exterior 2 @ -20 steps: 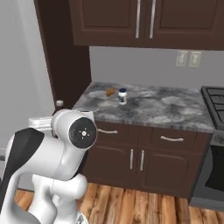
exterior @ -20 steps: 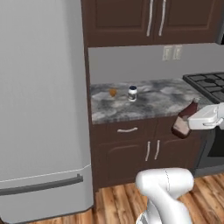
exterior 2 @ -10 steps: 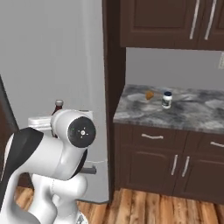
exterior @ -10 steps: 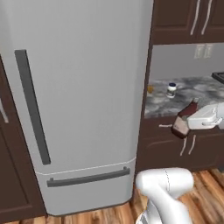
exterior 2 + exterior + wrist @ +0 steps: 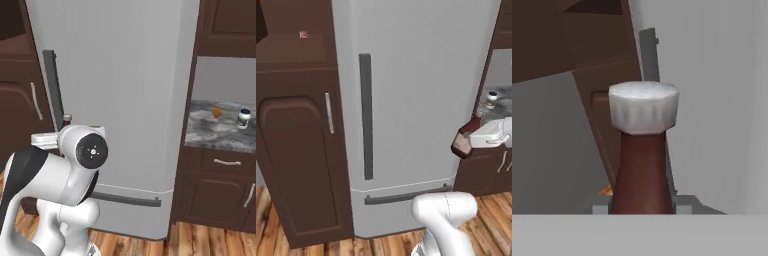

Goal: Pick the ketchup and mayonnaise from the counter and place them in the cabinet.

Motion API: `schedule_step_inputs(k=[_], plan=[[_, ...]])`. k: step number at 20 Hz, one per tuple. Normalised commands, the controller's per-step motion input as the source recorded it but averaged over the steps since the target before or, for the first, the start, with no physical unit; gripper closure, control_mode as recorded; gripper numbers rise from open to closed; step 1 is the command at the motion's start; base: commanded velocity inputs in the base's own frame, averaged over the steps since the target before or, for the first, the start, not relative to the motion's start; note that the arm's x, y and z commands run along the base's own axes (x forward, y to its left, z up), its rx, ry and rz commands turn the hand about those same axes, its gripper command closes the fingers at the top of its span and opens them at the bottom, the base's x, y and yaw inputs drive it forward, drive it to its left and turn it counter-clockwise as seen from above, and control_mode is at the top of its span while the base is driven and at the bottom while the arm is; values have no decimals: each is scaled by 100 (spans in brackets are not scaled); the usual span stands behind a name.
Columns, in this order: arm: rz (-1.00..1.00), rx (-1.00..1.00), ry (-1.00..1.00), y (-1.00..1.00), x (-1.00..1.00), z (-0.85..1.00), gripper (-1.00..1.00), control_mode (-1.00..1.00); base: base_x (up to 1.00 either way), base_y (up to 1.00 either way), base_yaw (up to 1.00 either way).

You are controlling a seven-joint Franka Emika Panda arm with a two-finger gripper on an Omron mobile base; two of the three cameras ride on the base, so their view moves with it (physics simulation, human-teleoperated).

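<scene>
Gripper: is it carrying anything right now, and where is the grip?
The gripper holds the ketchup, gripped around its body, neck pointing away from the hand.

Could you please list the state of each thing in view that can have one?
Gripper: shut on the ketchup.
Ketchup: held off the counter, tilted, capped.
Mayonnaise: upright on the counter, lid on.
Cabinet: open.
Fridge: doors closed.

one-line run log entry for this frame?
stage: carrying ketchup | gripper: shut on ketchup | mayonnaise: on counter | cabinet: open | ahead: fridge
</scene>
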Motion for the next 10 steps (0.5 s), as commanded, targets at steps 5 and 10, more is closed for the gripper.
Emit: schedule_step_inputs(k=[5,10], plan=[[0,0,0,0,0,0,100,100,0,81,0],[0,0,0,0,0,0,100,100,0,74,0]])
